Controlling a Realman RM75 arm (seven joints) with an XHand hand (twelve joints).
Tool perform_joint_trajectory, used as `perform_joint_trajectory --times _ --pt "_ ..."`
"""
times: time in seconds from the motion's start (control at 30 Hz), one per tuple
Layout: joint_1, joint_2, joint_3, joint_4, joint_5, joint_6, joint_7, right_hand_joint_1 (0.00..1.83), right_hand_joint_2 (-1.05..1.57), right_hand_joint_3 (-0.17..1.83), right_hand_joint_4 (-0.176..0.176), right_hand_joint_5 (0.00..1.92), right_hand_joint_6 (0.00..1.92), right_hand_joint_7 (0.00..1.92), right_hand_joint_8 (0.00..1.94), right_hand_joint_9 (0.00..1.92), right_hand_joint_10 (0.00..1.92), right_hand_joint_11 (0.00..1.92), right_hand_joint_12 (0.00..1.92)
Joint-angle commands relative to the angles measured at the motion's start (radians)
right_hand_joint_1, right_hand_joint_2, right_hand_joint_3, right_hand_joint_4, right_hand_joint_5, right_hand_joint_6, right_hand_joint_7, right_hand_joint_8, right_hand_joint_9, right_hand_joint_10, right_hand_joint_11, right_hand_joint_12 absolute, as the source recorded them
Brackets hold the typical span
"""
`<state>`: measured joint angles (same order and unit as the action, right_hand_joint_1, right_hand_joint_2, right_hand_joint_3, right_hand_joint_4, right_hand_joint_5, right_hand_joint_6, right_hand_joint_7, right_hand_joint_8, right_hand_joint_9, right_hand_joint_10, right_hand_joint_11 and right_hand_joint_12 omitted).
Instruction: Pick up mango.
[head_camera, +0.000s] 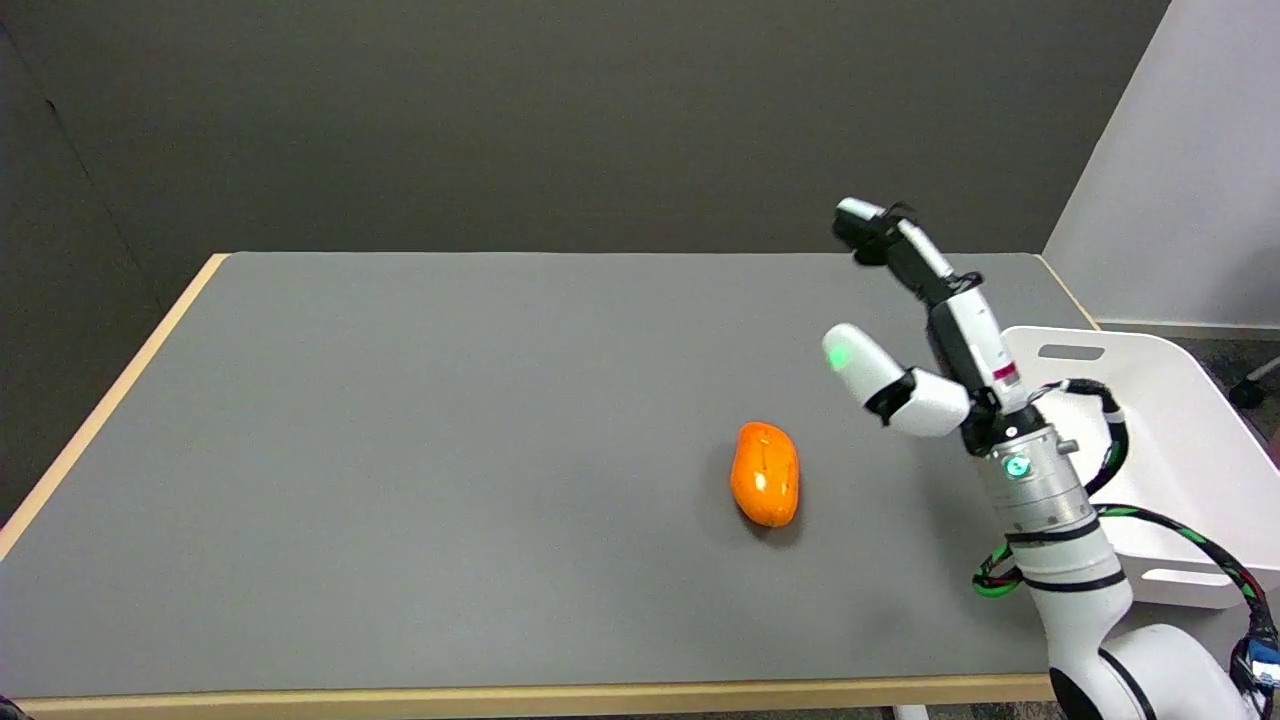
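Note:
An orange mango (765, 474) lies on the grey table (450, 450), right of centre and toward the near side. My right hand (920, 320) hangs in the air to the mango's right and above it, apart from it. The thumb sticks out to the left and the other fingers reach up and away, so the hand is open and holds nothing.
A white bin (1150, 440) stands at the table's right edge, just behind my right arm (1060, 560). The table has a light wooden rim along its left and near edges. A dark wall stands behind it.

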<state>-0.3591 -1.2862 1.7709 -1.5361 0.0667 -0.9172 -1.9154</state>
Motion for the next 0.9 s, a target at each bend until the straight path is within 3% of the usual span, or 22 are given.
perform_joint_trajectory --times 0.03,0.3,0.63,0.9 --pt "-0.222 -0.066 -0.022 -0.029 -0.079 0.013 0.022 0.52 0.63 0.81 -0.037 0.23 0.43 0.31 0.41 0.13 0.85 0.01 1.26" --pt "-0.222 -0.182 -0.088 0.046 -0.079 -0.018 -0.028 0.51 0.63 0.81 -0.054 0.22 0.42 0.3 0.42 0.11 0.85 0.01 1.27" --pt "-0.173 -0.127 -0.278 0.057 -0.08 0.012 -0.127 0.51 0.63 0.81 -0.06 0.21 0.42 0.3 0.42 0.1 0.85 0.02 1.28" --pt "-0.164 -0.118 -0.32 0.044 -0.078 0.021 -0.152 0.52 0.63 0.81 -0.065 0.22 0.42 0.3 0.43 0.1 0.86 0.04 1.31"
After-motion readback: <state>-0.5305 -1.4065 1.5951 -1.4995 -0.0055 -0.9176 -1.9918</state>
